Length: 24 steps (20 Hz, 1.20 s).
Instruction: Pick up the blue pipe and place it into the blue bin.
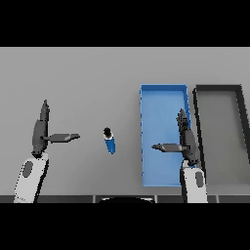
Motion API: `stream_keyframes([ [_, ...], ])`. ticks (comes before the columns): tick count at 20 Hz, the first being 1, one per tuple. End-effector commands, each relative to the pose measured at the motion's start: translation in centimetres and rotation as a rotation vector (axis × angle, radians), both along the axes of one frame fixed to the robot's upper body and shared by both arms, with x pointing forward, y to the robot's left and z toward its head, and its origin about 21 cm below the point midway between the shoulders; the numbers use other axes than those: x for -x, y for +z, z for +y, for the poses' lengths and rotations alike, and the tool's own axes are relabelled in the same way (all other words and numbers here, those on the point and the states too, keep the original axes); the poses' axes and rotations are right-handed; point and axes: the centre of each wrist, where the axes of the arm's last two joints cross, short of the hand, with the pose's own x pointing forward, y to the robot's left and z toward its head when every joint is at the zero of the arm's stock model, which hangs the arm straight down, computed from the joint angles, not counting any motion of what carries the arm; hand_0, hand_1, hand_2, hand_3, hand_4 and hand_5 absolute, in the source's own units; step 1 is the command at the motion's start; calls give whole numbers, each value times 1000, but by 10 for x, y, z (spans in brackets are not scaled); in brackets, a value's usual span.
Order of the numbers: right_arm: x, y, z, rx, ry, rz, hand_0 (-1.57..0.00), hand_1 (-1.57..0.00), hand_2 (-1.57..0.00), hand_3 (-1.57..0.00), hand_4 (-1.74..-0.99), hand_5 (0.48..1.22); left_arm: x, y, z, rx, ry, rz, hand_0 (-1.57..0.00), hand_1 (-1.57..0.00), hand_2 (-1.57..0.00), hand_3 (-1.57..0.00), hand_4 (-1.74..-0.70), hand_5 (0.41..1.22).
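Note:
A short blue pipe (110,142) with a dark end cap stands upright on the grey table, near the middle. The blue bin (158,102) stands just right of it, long side running away from me. My right hand (186,141) hovers over the bin's right side, open, fingers straight and thumb pointing left. My left hand (40,133) is at the left, open too, with its thumb pointing right toward the pipe. Neither hand touches the pipe.
A dark grey bin (239,122) stands right beside the blue bin, at the table's right side. The table's near edge runs just below both forearms.

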Motion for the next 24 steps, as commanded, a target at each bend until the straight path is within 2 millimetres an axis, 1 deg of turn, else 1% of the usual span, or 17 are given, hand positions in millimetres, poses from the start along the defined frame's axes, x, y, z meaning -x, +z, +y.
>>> stream_keyframes([
  [1, 0, 0, 1, -1, 0, 0, 1, 1, 1, 1, -1225, 617, 0, 0, 1, 0, 1, -4, 1, 1, 1, 1, -1074, 591],
  [6, -3, 0, 8, 0, 7, 1, 1, 1, 1, 1, -1225, 617, -1, 1, 5, -2, 0, -5, 1, 1, 1, 1, -1074, 591],
  [7, 3, 4, 4, 88, 67, -58, 1, 1, 1, 1, -1225, 617, 3, 6, 16, -63, -166, -2, 1, 1, 1, 1, -1074, 591],
  [8, 10, 5, 2, 153, 103, -85, 1, 1, 1, 1, -1224, 618, 1, 14, 29, -111, -261, 6, 1, 1, 1, 1, -1073, 590],
  [10, 18, 10, 0, 204, 134, -93, 1, 1, 1, 1, -1225, 620, 0, 18, 43, -146, -349, 38, 1, 1, 1, 1, -1076, 587],
  [12, 20, 11, 2, 247, 144, -74, 1, 1, 1, 1, -1215, 618, 2, 17, 41, -148, -401, 39, 1, 1, 1, 1, -1078, 591],
  [13, 21, 10, 4, 261, 142, -74, 1, 1, 1, 1, -1203, 614, -1, 19, 38, -149, -413, 41, 1, 1, 1, 1, -1080, 596],
  [14, 18, 14, 4, 266, 131, -74, 1, 1, 1, 1, -1196, 609, 0, 20, 39, -148, -421, 42, 1, 1, 1, 1, -1080, 600],
  [15, 19, 13, 2, 271, 126, -55, 1, 1, 1, 1, -1186, 601, 1, 21, 39, -140, -436, 47, 1, 1, 1, 1, -1085, 604],
  [17, 21, 13, 4, 272, 127, -65, 1, 1, 1, 1, -1186, 598, 6, 21, 36, -135, -512, 37, 1, 1, 1, 1, -1090, 596],
  [18, 19, 17, 2, 281, 123, -78, 1, 1, 1, 1, -1187, 600, 10, 20, 34, -130, -555, 47, 1, 1, 1, 1, -1096, 583],
  [19, 19, 12, 8, 284, 140, -77, 1, 1, 1, 1, -1193, 605, 14, 21, 30, -130, -596, 53, 1, 1, 1, 1, -1096, 567],
  [23, 18, 15, 1, 285, 151, -86, 1, 1, 1, 1, -1208, 611, 28, 14, -3, -109, -741, 91, 1, 1, 1, 1, -1141, 503],
  [24, 20, 14, 3, 286, 153, -88, 1, 1, 1, 1, -1208, 612, 30, 11, -6, -102, -767, 94, 1, 1, 1, 1, -1158, 497],
])
